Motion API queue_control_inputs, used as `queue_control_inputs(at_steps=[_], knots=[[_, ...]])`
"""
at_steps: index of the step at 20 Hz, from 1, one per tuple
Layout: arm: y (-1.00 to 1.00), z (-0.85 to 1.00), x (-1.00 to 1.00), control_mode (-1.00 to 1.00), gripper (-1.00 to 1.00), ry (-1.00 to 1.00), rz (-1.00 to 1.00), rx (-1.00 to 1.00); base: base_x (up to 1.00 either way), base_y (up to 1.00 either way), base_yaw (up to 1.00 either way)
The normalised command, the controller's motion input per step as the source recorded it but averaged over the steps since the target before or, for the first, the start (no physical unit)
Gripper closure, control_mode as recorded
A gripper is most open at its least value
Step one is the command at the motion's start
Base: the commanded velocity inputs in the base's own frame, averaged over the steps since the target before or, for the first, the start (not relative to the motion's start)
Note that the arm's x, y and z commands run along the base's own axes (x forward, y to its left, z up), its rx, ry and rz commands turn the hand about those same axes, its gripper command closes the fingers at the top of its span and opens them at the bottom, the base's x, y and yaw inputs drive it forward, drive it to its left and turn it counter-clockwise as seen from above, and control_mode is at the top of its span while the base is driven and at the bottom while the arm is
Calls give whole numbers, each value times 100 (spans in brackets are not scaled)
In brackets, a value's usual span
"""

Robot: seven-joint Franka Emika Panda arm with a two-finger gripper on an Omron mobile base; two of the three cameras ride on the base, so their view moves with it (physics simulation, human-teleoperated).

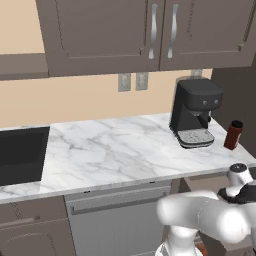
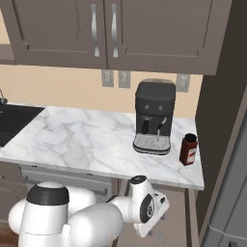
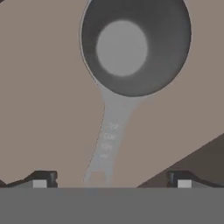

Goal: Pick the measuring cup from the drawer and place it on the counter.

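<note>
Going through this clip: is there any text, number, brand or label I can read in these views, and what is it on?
Nothing reads clearly.
Measuring cup handle: faint embossed marks, too blurred to read.
Dark red bottle: pale label patch, too small to read.
Coffee machine: two small round knobs, no legible brand or writing.

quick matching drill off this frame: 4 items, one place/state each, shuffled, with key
Items
1. measuring cup
2. coffee machine
3. dark red bottle
4. gripper

Places/states
A. stands at the counter's right end, beside the coffee machine
B. jaws apart, the cup's handle between them
C. lies on the taupe drawer floor, bowl facing the hand camera
D. stands at the back of the counter, under the upper cabinets

Pairs: 1-C, 2-D, 3-A, 4-B
</note>
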Motion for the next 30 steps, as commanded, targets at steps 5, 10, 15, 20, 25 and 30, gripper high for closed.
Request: queue_control_inputs(at_steps=[5,10,15,20,25,30], knots=[[-3,-56,65,-100,-100,-3,-14,12,0,0,0],[-4,-67,30,-100,-100,0,-17,11,0,0,0],[0,-73,-22,-100,-100,0,-20,11,0,0,0],[0,-27,-90,-100,100,-3,-16,17,0,0,0],[0,-3,-100,-100,100,-12,-9,19,0,0,0],[26,74,-53,-100,100,-32,0,2,0,0,0]])
